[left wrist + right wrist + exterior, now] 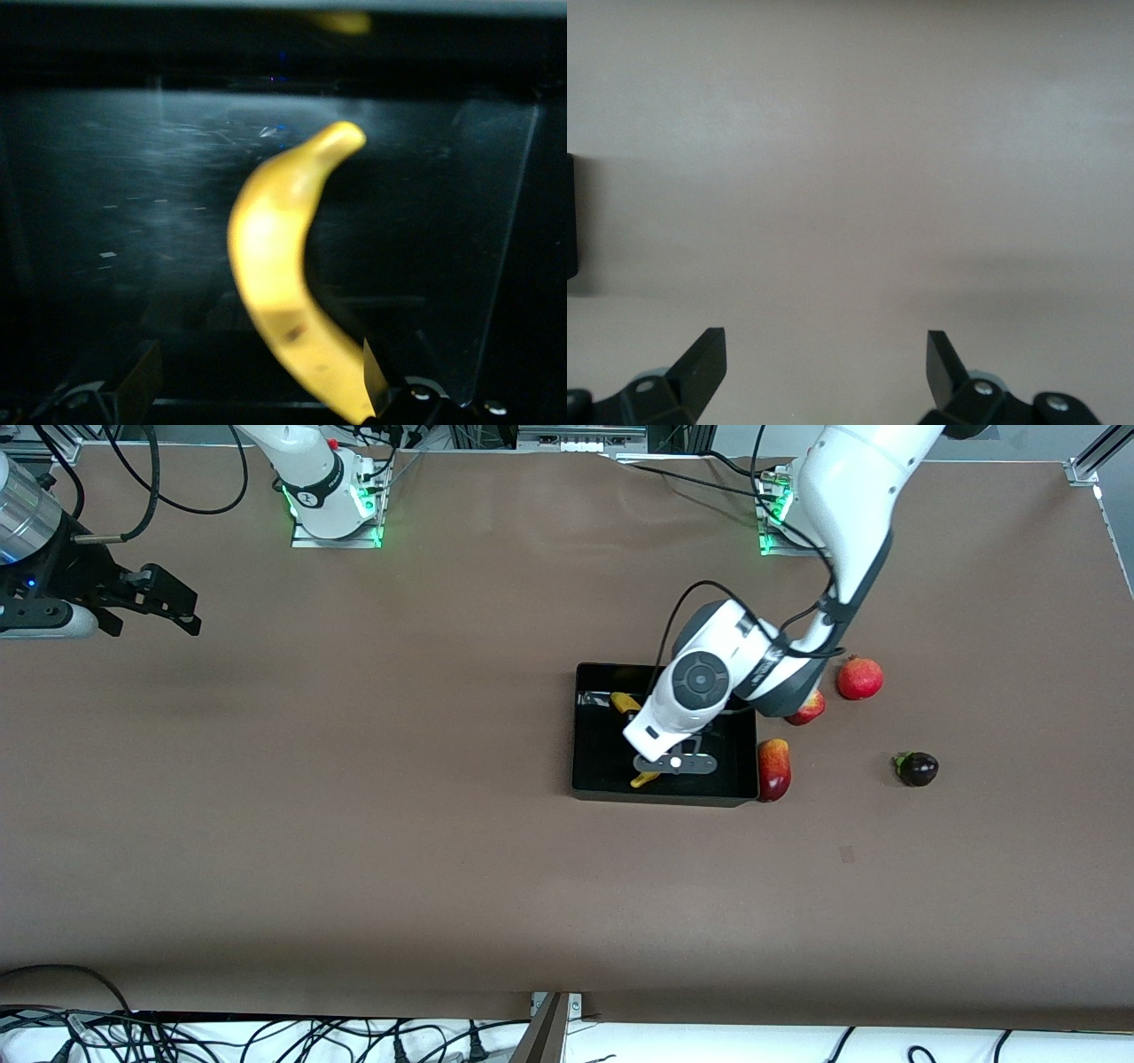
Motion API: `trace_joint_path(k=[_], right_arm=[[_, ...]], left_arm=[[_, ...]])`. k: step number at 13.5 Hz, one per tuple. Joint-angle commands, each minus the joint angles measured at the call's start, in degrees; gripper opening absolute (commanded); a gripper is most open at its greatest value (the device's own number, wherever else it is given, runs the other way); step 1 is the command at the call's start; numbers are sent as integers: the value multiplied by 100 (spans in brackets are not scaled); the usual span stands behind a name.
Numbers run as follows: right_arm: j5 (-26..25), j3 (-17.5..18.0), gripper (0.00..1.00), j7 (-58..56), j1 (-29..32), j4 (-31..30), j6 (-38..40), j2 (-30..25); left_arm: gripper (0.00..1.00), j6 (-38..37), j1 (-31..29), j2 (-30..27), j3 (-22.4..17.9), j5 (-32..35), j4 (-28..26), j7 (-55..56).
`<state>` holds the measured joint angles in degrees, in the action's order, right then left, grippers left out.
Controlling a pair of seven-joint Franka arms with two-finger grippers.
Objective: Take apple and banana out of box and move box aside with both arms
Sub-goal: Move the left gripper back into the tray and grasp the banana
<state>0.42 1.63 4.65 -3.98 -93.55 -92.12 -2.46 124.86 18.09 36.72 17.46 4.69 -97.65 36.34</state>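
banana (283, 274) in box (602, 775), between open left gripper (257, 376) fingers

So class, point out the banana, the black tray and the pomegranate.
banana (275, 257): left wrist view, middle of its curve.
black tray (589, 731): front view, bare floor near its wall.
pomegranate (859, 678): front view, centre of its red skin.

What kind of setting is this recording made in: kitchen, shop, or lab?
Most likely a robotics lab bench: two white arms bolted to a brown-covered table, loose cables along its edge, and toy-like fruit beside a black tray holding a banana.
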Motion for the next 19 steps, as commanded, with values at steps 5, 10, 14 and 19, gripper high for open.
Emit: trace_joint_path(k=[5,10,14,19], right_arm=[[90,48,100,80,46,73,89,0],[98,30,100,80,46,73,98,9],[107,39,100,80,46,73,45,18],[107,39,100,80,46,73,71,9]], left_arm=[[87,636,221,485,-23,85,-60,285],[0,531,168,328,-23,85,-43,321],[0,-12,124,-102,-84,85,45,294],[0,-2250,-419,-569,-102,111,1166,-29]])
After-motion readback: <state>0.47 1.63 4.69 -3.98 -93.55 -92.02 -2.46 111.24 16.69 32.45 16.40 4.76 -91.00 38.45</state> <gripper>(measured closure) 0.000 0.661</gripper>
